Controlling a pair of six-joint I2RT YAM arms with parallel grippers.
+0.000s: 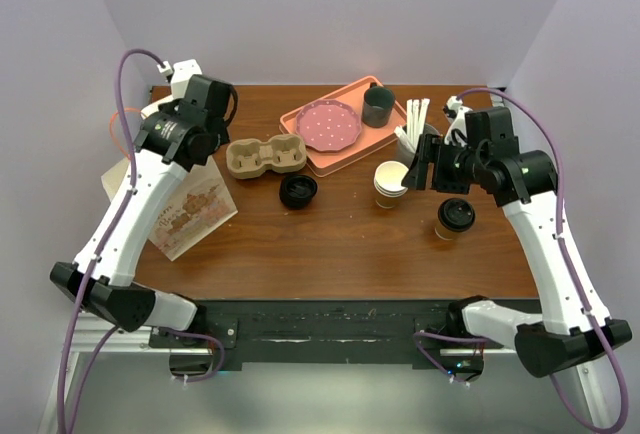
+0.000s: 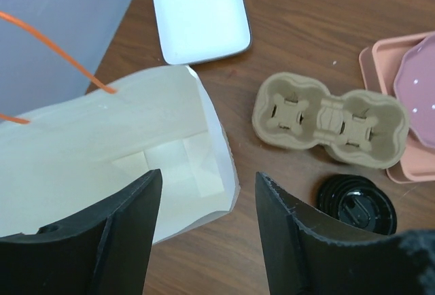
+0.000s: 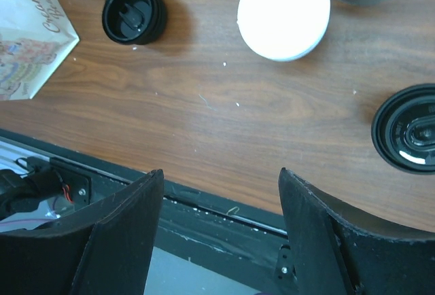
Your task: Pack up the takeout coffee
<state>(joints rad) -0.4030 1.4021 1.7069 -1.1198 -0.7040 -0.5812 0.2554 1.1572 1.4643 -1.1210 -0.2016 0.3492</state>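
1. Top external view: the brown wooden surface (image 1: 330, 244) carries every item, with both arm bases at its near edge.
2. Left gripper (image 2: 207, 176): the jaws stand wide apart with nothing between them. They hang over the open mouth of the paper bag.
3. Right gripper (image 3: 221, 172): the jaws are spread wide and hold nothing. Bare wood and the near edge of the surface lie below them.
4. Paper bag (image 1: 185, 209): white with a printed face and orange handles, it stands at the left edge of the surface. The left wrist view looks down into it to its folded bottom.
5. Pink tray (image 1: 345, 144): it sits at the far centre and holds a pink plate (image 1: 328, 125) and a dark mug (image 1: 378, 107).
6. Pulp cup carrier (image 1: 266, 156): it has two empty wells and lies just left of the tray.
7. Stack of lidless cups (image 1: 391, 183): it stands upright just in front of the tray's right end.
8. Takeout coffee (image 1: 455, 216): it stands upright on the right front of the surface with its black lid on. It is near the cup stack and clear of both grippers. In the right wrist view it shows at the right edge, outside the jaws.
9. Loose black lid (image 1: 298, 191): it lies on the surface in front of the carrier.
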